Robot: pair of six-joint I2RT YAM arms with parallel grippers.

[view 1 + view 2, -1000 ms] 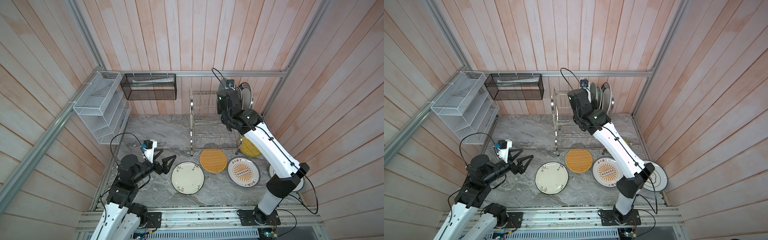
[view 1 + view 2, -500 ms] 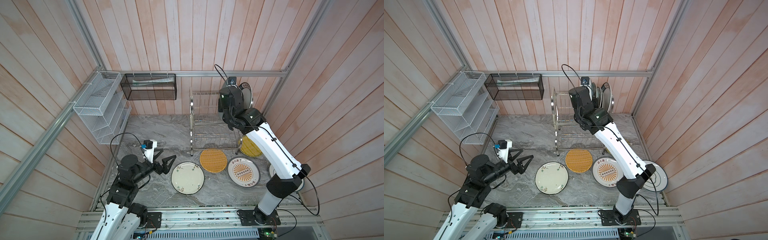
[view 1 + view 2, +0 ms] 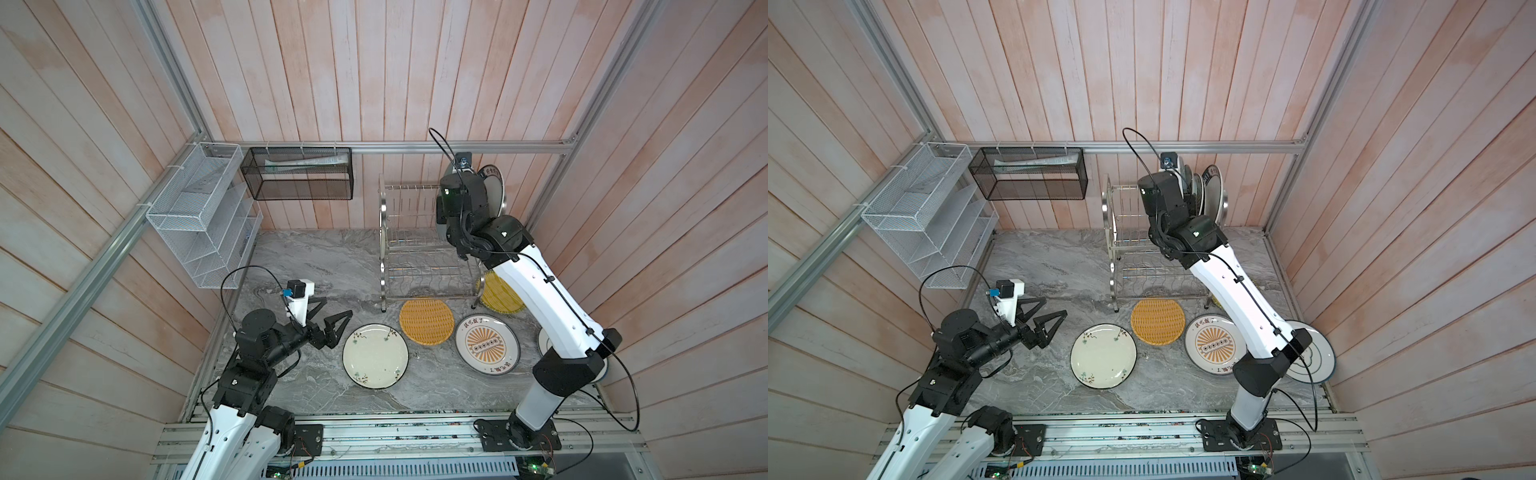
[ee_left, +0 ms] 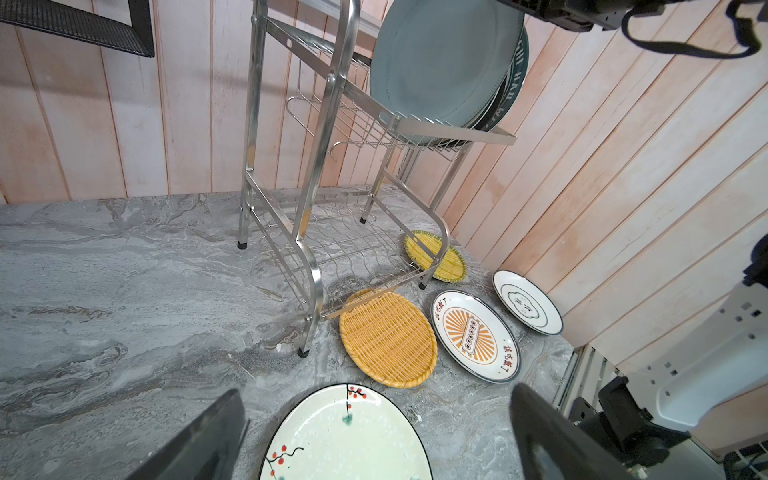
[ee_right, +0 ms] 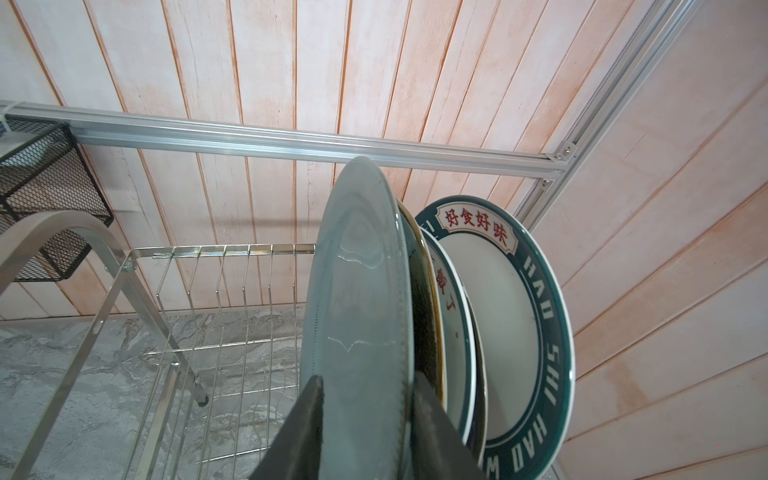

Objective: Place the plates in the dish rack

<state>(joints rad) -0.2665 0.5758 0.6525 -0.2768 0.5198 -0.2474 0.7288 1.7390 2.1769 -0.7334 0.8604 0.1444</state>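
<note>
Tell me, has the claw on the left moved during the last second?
No. The left gripper hangs open in the same spot beside the cream floral plate, its tips no nearer the plate's rim than before.

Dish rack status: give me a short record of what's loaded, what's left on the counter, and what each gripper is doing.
rack: dish rack, two tiers, at the back of the counter
upper tier: at least four plates on edge at its right end, grey-blue plate nearest the free slots
lower tier: no plates
on counter: five lying flat: cream floral plate, orange woven plate, sunburst plate, yellow woven plate, blue-ringed plate
right gripper: fingers straddle the grey-blue plate's rim; grip unclear
left gripper: open, low beside the cream floral plate
</note>
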